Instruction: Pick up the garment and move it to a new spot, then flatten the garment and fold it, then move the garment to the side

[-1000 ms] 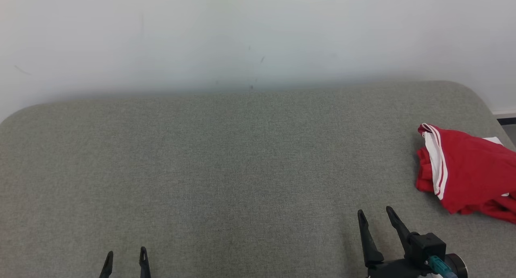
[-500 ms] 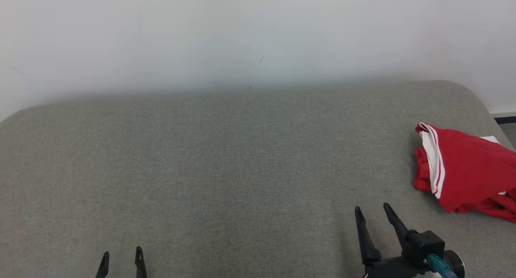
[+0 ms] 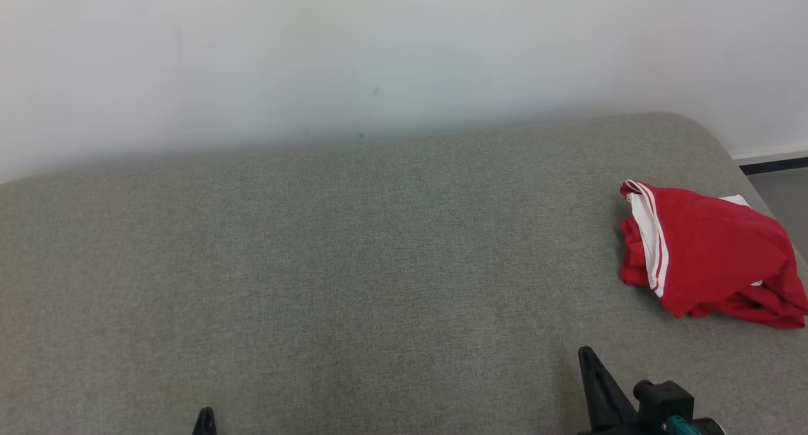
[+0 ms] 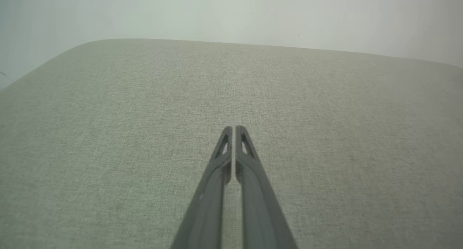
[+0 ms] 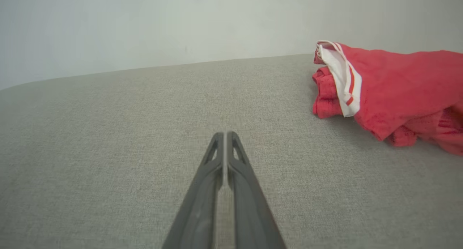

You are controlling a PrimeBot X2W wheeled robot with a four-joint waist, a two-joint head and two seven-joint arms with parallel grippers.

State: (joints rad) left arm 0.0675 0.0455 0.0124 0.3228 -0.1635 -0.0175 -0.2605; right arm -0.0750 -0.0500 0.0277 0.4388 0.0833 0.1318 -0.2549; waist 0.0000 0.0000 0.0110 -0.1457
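The garment (image 3: 710,258) is a crumpled red piece with a white, red-striped band, lying at the right end of the grey cushioned surface (image 3: 353,264). In the right wrist view the garment (image 5: 390,90) sits ahead and to the right of my right gripper (image 5: 225,134), whose fingers are pressed together with nothing between them. From the head, the right gripper (image 3: 587,354) stands low, left of and nearer than the garment. My left gripper (image 4: 233,127) is shut and empty over bare fabric; its tip (image 3: 204,413) peeks in at the bottom left.
A pale wall (image 3: 379,56) runs behind the surface. The surface's rounded right edge (image 3: 726,151) drops to a dark skirting strip and floor just beyond the garment.
Both grippers have gone from open to shut. The head camera has turned right, shifting the whole picture left; both grippers now sit lower in it.
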